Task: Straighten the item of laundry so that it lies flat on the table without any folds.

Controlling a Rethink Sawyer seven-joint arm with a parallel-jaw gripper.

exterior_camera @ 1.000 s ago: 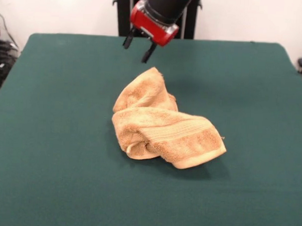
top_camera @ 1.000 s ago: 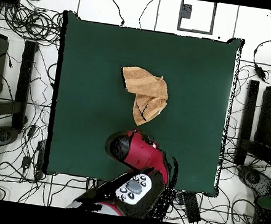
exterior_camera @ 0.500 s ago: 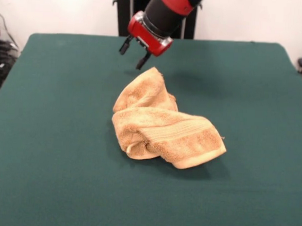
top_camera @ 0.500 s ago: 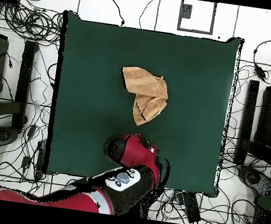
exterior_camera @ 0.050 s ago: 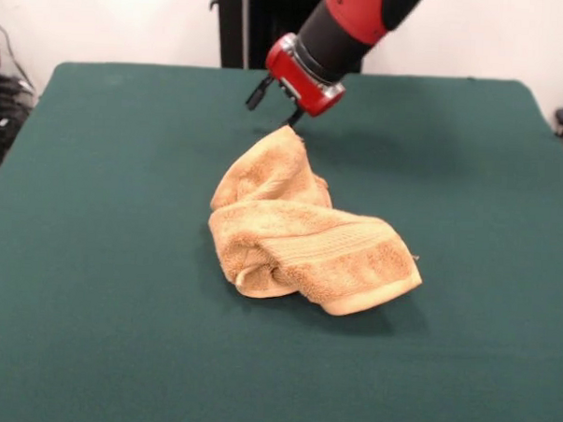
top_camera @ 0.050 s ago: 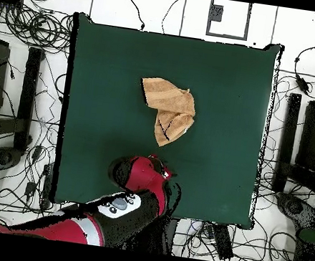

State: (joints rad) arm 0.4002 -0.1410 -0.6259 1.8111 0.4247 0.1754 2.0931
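The towel (exterior_camera @ 0.050 s ago: 299, 230) is sitting roughly mid-worktop, still a crumpled heap and nowhere near flat. One thick fold runs across the front with a woven band stripe showing on it, and a second lobe rises behind that to a point aimed at the far edge. Seen from the front, the green worktop (exterior_camera @ 0.050 s ago: 91, 287) has loads of bare cloth all round the towel. The red and black arm (exterior_camera @ 0.050 s ago: 350, 22) slants in from the far edge and the gripper (exterior_camera @ 0.050 s ago: 273, 106) hangs just beyond that pointed tip of the towel. The fingers (exterior_camera @ 0.050 s ago: 256, 93) look spread apart with nothing between them, one dark tip just beside the towel's corner. In the overhead view the red gripper is in plain sight
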